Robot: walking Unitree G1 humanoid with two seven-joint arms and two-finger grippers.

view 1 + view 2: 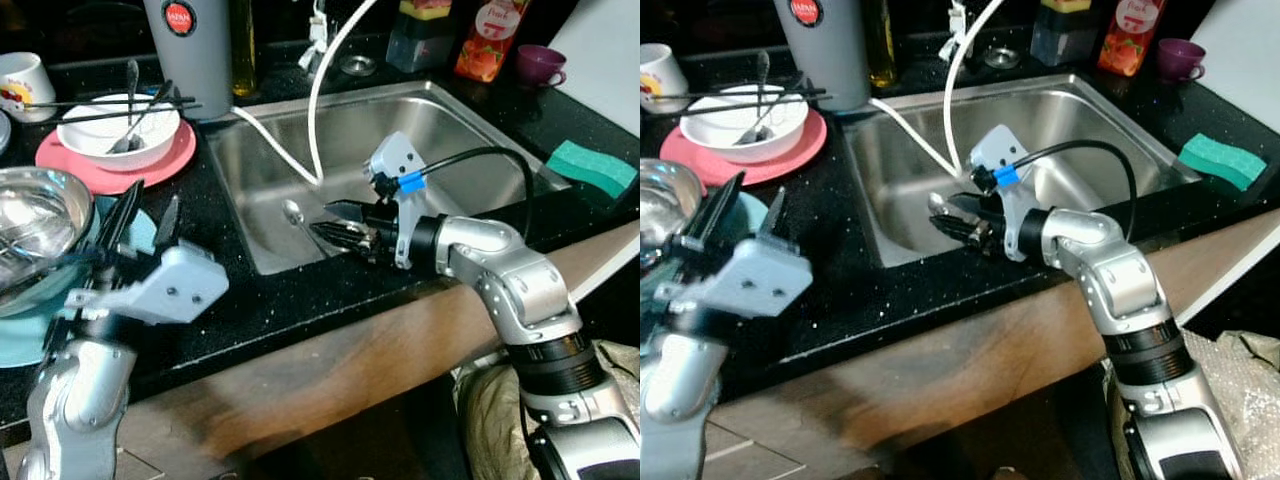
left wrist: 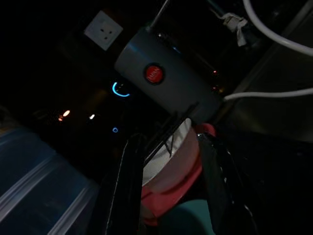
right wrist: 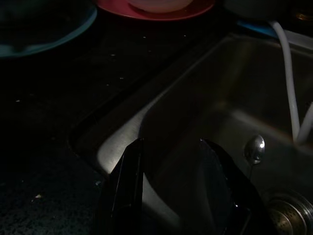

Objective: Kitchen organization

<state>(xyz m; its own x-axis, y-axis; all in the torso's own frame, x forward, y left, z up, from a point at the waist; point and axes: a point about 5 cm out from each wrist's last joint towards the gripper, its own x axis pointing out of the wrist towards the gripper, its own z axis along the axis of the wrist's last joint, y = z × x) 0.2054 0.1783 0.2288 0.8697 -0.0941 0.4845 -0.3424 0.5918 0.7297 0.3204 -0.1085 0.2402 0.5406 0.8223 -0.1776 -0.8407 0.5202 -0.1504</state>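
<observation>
Two grippers in frame. Right gripper (image 1: 335, 225) is held just above the steel sink (image 1: 470, 125), near its front-left corner, fingers parted with nothing between them. A spoon (image 3: 254, 149) lies on the sink floor below the fingertips, not touching as far as I can tell; the drain (image 3: 288, 215) is close by. White hose (image 1: 318, 100) loops down into the basin behind the gripper.

Left gripper (image 1: 140, 222) hangs over the black counter (image 1: 300, 300) left of the sink, fingers apart and empty, pointing toward the dishes. Beneath and beside it: a teal plate (image 1: 25, 335) with a steel bowl (image 1: 35, 230) resting on it.

Further back on the counter: pink plate (image 1: 170, 160) carrying a white bowl (image 1: 90, 140), with a spoon and black chopsticks (image 1: 90, 105) laid across the bowl. A grey canister (image 1: 195, 45) with a red round label stands just behind it, at the sink's back-left corner. White mug (image 1: 22, 80) at far left.

Right of the sink: green sponge (image 1: 590, 168) on the counter edge, purple cup (image 1: 540, 65) and a red juice carton (image 1: 490, 40) at the back.
</observation>
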